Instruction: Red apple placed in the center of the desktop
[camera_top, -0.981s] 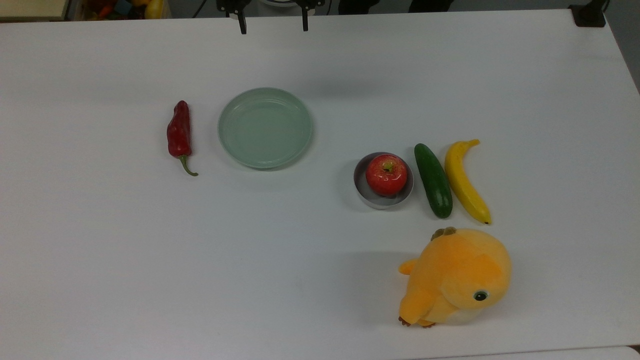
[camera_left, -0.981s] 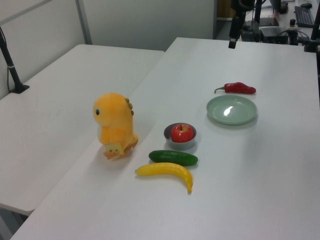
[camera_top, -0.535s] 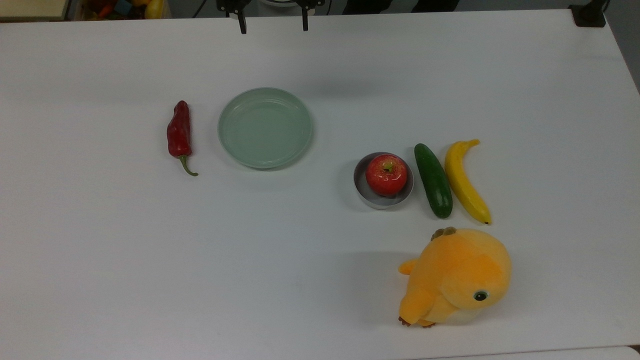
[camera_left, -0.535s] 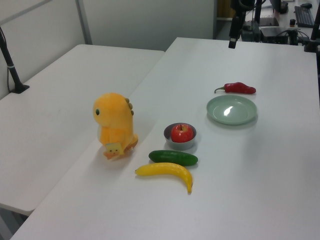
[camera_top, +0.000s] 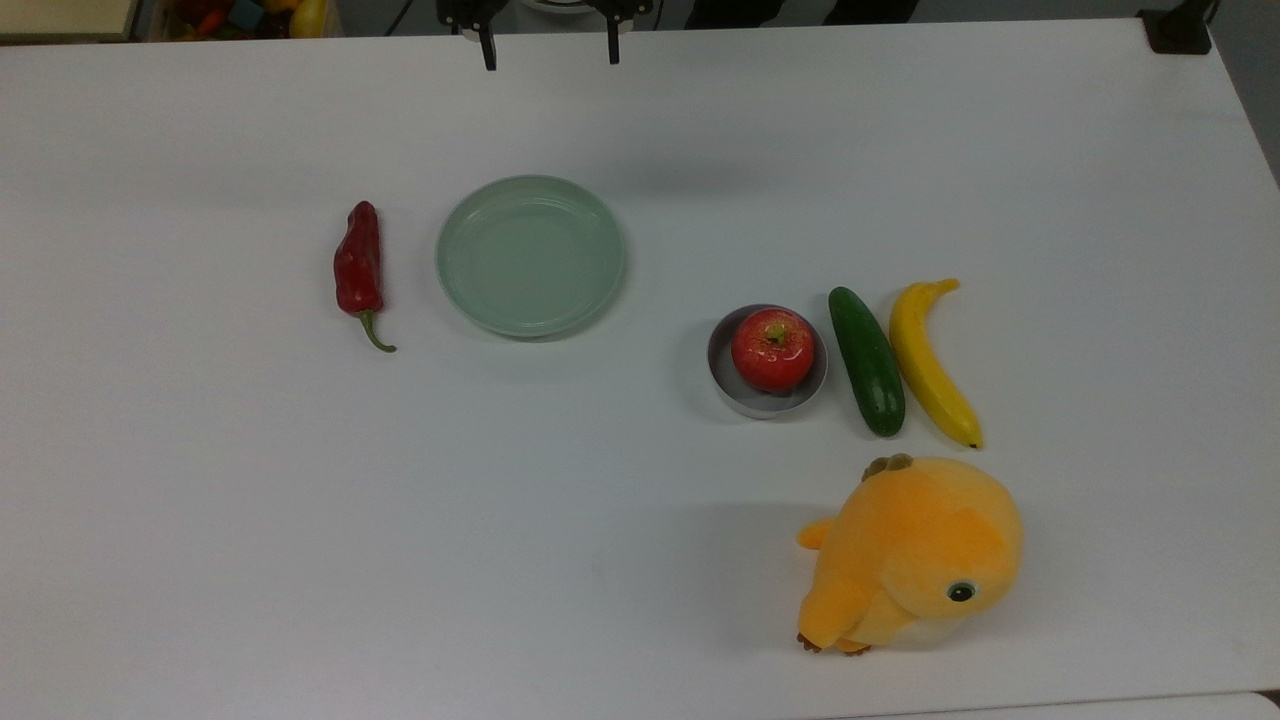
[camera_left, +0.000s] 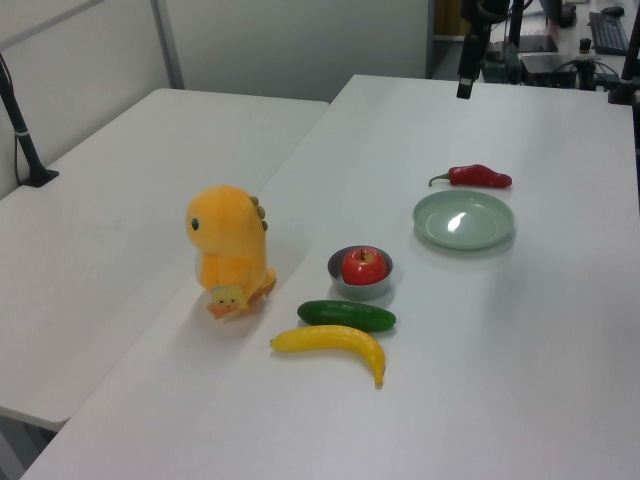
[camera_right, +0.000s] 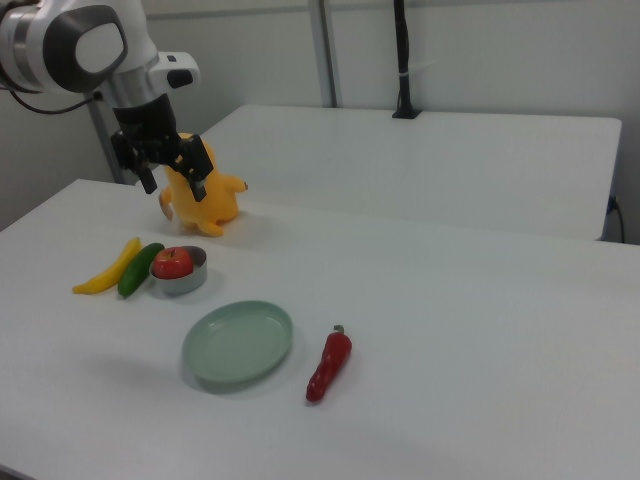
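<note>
The red apple (camera_top: 772, 349) (camera_left: 364, 266) (camera_right: 173, 263) sits stem up in a small grey metal bowl (camera_top: 722, 378), right of the middle of the white desktop (camera_top: 560, 500) in the top view. My gripper (camera_top: 550, 55) (camera_right: 172, 180) hangs open and empty at the top view's upper edge, far from the apple. In the right view it is in the air nearer the camera than the bowl, in front of the plush toy. The middle of the desktop is bare.
A green cucumber (camera_top: 866, 361) and a yellow banana (camera_top: 930, 362) lie right of the bowl in the top view. An orange plush toy (camera_top: 915, 553) stands below them. A pale green plate (camera_top: 530, 254) and a red chili pepper (camera_top: 358, 268) lie to the left.
My gripper has edged very slightly to the top view's right and down. The objects on the desktop lie as before.
</note>
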